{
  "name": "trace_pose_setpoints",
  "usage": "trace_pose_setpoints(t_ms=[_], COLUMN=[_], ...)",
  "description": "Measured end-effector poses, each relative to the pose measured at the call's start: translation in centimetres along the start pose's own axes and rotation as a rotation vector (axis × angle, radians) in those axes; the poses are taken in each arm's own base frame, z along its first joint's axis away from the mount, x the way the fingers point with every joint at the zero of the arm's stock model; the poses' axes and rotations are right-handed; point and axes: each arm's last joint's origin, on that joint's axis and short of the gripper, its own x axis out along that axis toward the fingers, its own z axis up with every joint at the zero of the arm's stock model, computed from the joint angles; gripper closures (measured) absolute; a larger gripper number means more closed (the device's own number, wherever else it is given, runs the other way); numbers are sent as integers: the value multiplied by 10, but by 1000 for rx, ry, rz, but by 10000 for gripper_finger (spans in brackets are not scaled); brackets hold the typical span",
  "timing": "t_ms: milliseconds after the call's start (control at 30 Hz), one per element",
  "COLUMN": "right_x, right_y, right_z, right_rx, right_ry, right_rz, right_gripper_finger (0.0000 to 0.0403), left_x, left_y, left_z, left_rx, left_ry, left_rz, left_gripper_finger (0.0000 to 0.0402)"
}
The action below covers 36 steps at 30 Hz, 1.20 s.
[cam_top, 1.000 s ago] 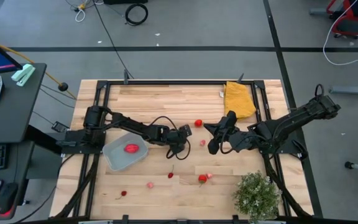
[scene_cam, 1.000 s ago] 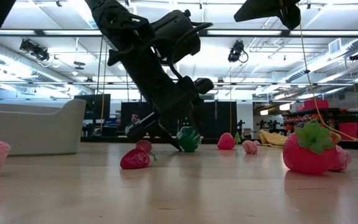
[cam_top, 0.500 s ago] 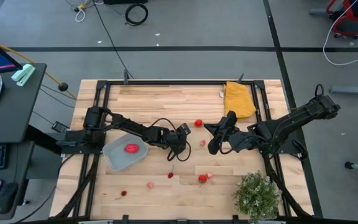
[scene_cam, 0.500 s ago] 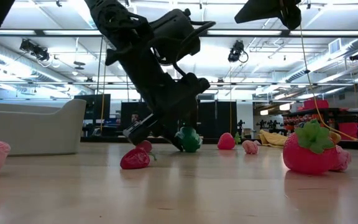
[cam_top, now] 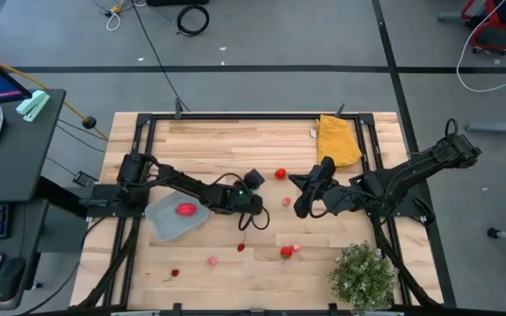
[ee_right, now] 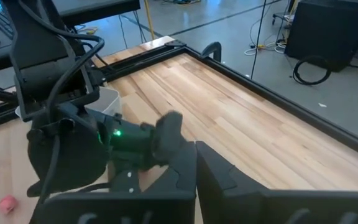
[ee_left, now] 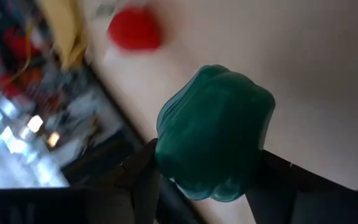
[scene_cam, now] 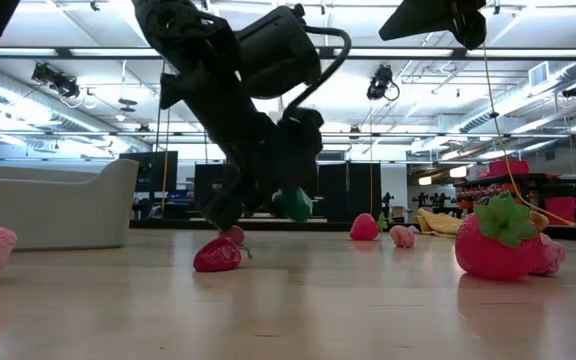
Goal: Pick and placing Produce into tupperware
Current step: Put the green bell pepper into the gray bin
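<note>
High view, from left to right: a pale tupperware [cam_top: 176, 214] lies on the left half of the wooden table [cam_top: 235, 145], with one red piece [cam_top: 185, 209] inside it. Five more small red and pink pieces [cam_top: 212, 261] are scattered along the front of the table, nearer the front edge than the tupperware.

Just right of the tupperware is the left gripper [cam_top: 251, 204], reaching in from the left edge toward the table's middle. In the left wrist view its jaws are closed on a green pepper [ee_left: 213, 133], one dark finger pressing on each side of it. In the low view the pepper [scene_cam: 292, 204] hangs clear above the tabletop (light shows beneath it), with a red piece [scene_cam: 218, 256] lying on the table below and a little to its left.

Further right in the high view, a red piece [cam_top: 280, 174] and a pink one [cam_top: 286, 202] lie on the table between the two arms. The right gripper [cam_top: 302, 195] is next, near the table's middle; its jaws are closed. Behind it a yellow cloth [cam_top: 337, 140] lies at the back edge. A bushy green plant [cam_top: 362, 276] stands at the front right corner.
</note>
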Motion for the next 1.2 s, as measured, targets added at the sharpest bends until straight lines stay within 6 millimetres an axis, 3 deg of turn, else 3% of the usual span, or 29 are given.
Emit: trace_pose_setpoints(t_ms=[200, 433, 733, 933, 1033, 1200], right_x=[0, -1, -10, -17, -19, -19], right_y=[-1, 0, 8, 11, 12, 14], right_z=[-1, -2, -7, -14, -20, -26], right_rx=[10, 14, 13, 47, 67, 101], right_ry=[6, 11, 25, 56, 71, 86], right_rz=[-4, 5, 49, 60, 40, 24], right_gripper_finger=[398, 398, 398, 398, 398, 398], left_x=[-1, -6, -21, -42, -58, -88], left_y=[3, 8, 13, 20, 20, 11], left_z=[-5, -14, -34, -60, -73, -94], left_rx=[8, 64, 72, -4, -111, -455], left_ry=[181, 508, 528, 520, 440, 329], left_rz=[104, 266, 258, 264, 186, -170], left_gripper_finger=[198, 206, 193, 201, 204, 197])
